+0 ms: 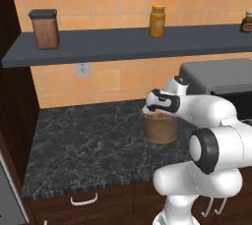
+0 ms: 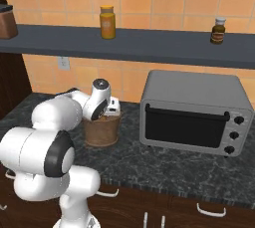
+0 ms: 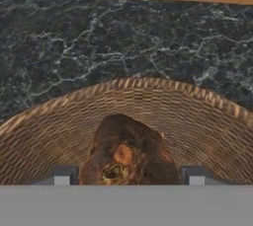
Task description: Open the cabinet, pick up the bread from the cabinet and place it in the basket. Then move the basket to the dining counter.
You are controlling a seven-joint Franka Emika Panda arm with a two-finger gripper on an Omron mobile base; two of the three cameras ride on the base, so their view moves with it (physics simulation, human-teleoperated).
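The bread (image 3: 129, 152) lies inside the wicker basket (image 3: 207, 126) on the black granite bench (image 1: 83, 145). The fingers (image 3: 60, 175) stand apart at three and nine o'clock of the loaf; I cannot tell if they touch it.

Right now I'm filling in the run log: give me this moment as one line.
phase: bread placement | gripper: open, astride bread | bread: inside basket | basket: on black granite worktop, beside toaster oven | pending: move basket to dining counter
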